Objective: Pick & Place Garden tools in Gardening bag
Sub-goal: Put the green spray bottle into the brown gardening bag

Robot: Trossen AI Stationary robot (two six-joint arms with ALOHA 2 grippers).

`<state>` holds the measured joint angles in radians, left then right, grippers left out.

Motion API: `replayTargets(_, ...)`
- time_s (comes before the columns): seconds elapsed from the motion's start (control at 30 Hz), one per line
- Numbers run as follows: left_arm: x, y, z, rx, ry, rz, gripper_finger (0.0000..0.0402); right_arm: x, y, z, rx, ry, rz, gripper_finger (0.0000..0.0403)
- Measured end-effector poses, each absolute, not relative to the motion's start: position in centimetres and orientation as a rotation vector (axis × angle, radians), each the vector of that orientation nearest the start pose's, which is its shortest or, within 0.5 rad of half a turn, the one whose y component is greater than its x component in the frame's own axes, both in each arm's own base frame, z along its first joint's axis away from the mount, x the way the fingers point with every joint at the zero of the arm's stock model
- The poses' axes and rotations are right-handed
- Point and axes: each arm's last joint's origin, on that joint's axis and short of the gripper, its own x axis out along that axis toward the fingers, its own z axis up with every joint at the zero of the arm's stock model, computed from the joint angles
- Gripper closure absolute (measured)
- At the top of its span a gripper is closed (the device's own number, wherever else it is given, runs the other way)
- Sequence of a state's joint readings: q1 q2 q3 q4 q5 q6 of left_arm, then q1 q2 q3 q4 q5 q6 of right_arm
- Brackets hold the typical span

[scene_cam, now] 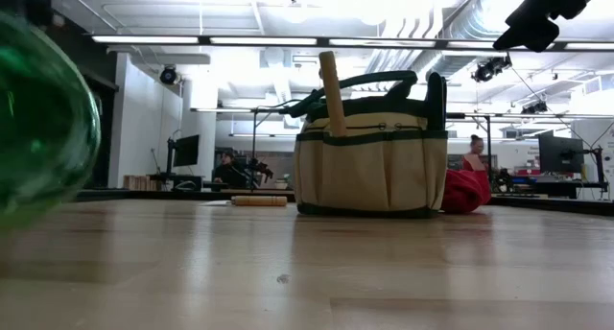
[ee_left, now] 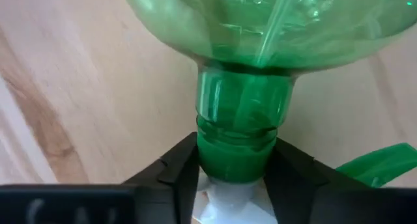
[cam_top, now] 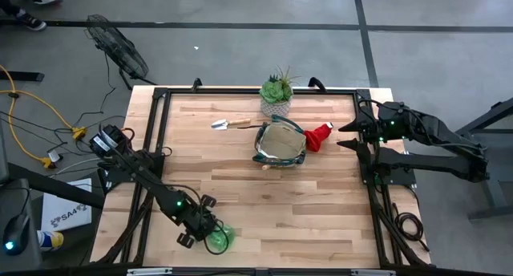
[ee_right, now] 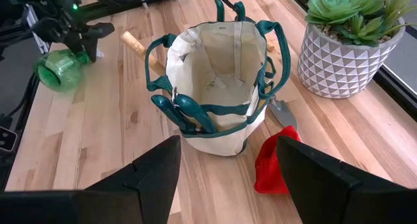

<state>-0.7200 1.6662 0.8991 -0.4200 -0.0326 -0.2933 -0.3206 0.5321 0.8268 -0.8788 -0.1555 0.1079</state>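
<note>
Down at the table's near-left corner your left gripper sat low over the green spray bottle; wrist view had both dark fingers pinched on the bottle's ribbed neck, clear green plastic bulging beyond; bottle lay on its side on the wood, not yet lifted. Judged step: grasp made on the bottle, carry to the bag pending; your next move called for a lift clear of the table and a long reach toward the middle, high enough to clear the rim and loop handles; smooth round plastic could twist in the pinch, so hold the neck firm.

Further right, just left of the middle, a wooden-handled trowel lay flat near the far edge, metal blade pointing left; just beside it stood the gardening bag, soft khaki fabric, dark green trim, mouth open, one wooden handle poking up from a side pocket; red cone-shaped piece touching or nearly touching the bag's right side; succulent in a white patterned pot behind.

Right gripper waited at the right edge, fingers spread wide, holding nothing.
</note>
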Motion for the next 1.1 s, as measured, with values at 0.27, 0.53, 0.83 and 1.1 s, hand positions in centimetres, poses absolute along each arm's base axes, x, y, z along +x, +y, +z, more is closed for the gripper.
replayTargets(0.27, 22.5, -18.2, 17.6, 0.173, 1.14, -0.424, 0.0278, 8.7, -2.4, 31.3, 0.243, 0.56, -0.191, 0.0159)
replayTargets(0.53, 22.7, -14.8, 21.8, 0.083, 1.006, -0.337, 0.0278, 8.7, -2.4, 31.3, 0.243, 0.559, -0.191, 0.0159)
replayTargets(0.83, 23.7, -8.5, 25.1, 0.04, 0.851, -0.038, 0.0274, 8.7, -2.4, 31.3, 0.243, 0.56, -0.191, 0.0159)
replayTargets(1.1, 25.9, -3.0, 28.2, 0.061, 0.79, 0.152, 0.0274, 8.7, -2.4, 31.3, 0.242, 0.56, -0.191, 0.0159)
